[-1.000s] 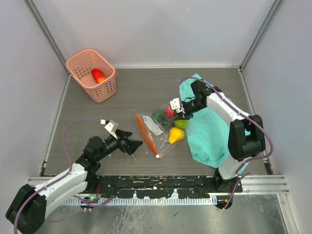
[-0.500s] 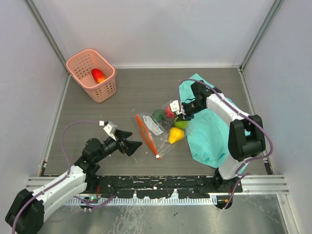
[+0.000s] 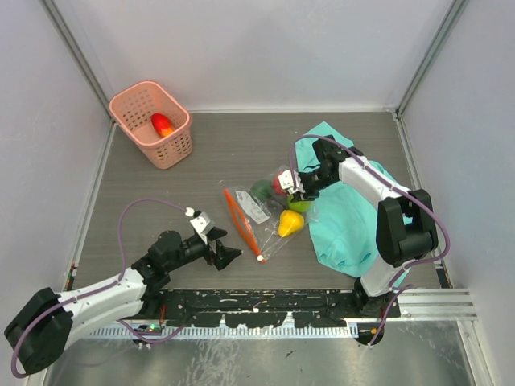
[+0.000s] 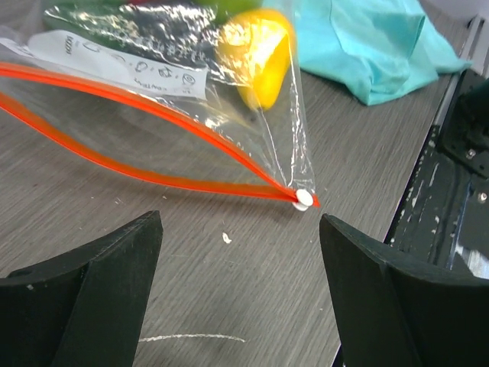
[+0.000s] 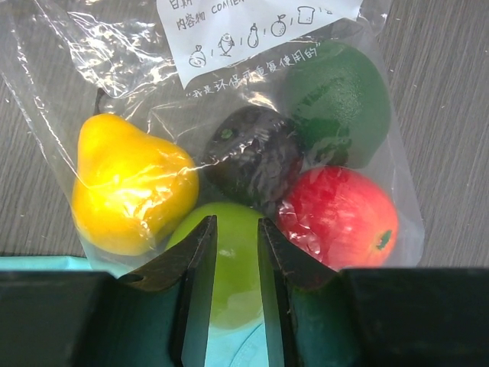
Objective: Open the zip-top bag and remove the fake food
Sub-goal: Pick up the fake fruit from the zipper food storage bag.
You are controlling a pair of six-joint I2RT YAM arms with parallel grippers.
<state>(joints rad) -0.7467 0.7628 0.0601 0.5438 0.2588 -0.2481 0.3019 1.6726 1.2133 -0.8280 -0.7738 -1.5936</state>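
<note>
- Bag [image 3: 269, 211] lies mid-table, its closed end touching the teal cloth [image 3: 354, 221] on the right and its mouth facing left.
- The two orange zip strips [image 4: 153, 115] are parted and the slider [image 4: 304, 199] sits at the near end, so I judge the unzipping done.
- Fake food [image 5: 134, 183] is all bunched at the closed end, none out.
- Left gripper [image 4: 241, 229]: fingers wide apart and empty, low over the table just left of the slider.
- Right gripper [image 5: 237, 225]: fingers nearly together at the closed end, above the green fruit. Can't tell if film is pinched.
- Next, probably: left takes one lip of the mouth, then the pieces come out.
</note>
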